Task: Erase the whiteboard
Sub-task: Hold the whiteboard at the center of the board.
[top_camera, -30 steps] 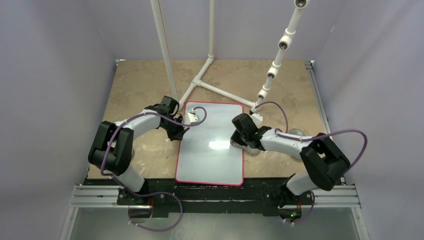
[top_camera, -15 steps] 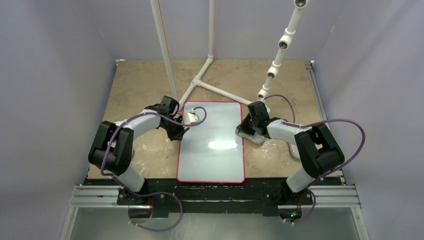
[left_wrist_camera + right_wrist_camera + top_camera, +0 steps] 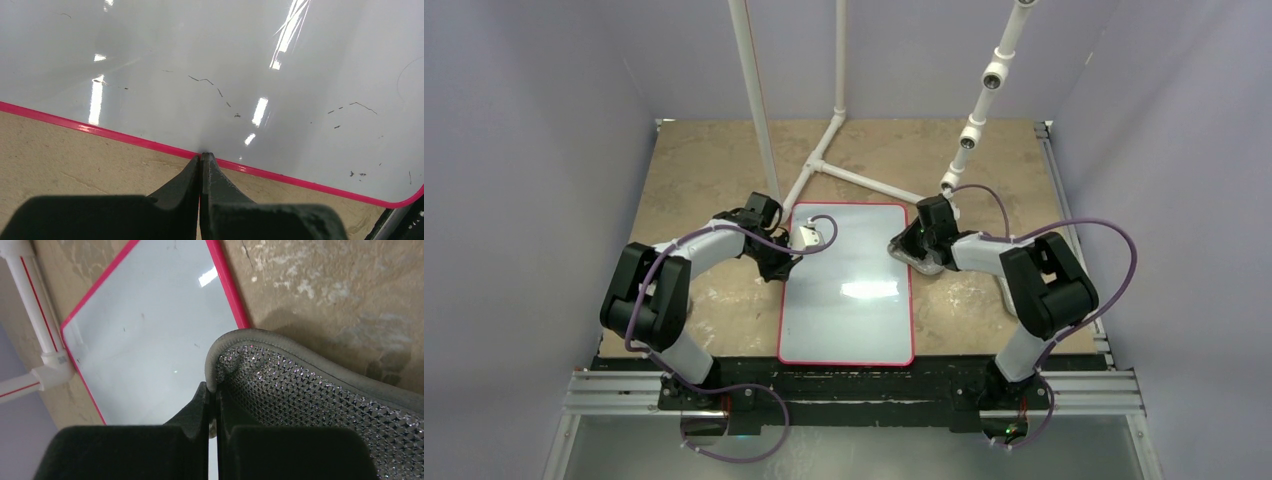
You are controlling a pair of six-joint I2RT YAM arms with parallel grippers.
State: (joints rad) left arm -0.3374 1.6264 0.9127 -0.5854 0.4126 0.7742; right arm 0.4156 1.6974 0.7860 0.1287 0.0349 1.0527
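The whiteboard (image 3: 846, 290), glossy white with a thin red border, lies flat at the table's near middle. In the left wrist view the whiteboard (image 3: 210, 60) carries only a few faint black specks and short strokes. My left gripper (image 3: 782, 264) (image 3: 201, 155) is shut, its tips resting on the board's left red edge. My right gripper (image 3: 917, 247) (image 3: 211, 390) is shut on a grey pad with a silver mesh face (image 3: 310, 400) (image 3: 908, 256). It holds the pad at the board's right edge near the far corner, partly over the whiteboard (image 3: 150, 340) and partly over the table.
A white pipe frame (image 3: 824, 165) stands on the tan table behind the board, with one pipe (image 3: 35, 320) close to the far corner. A jointed white pole (image 3: 974, 130) rises behind the right gripper. Metal rails run along the near edge (image 3: 854, 395).
The right gripper has slid the pad along the board's right edge toward the far corner. The board has turned slightly straighter. The left gripper has stayed put.
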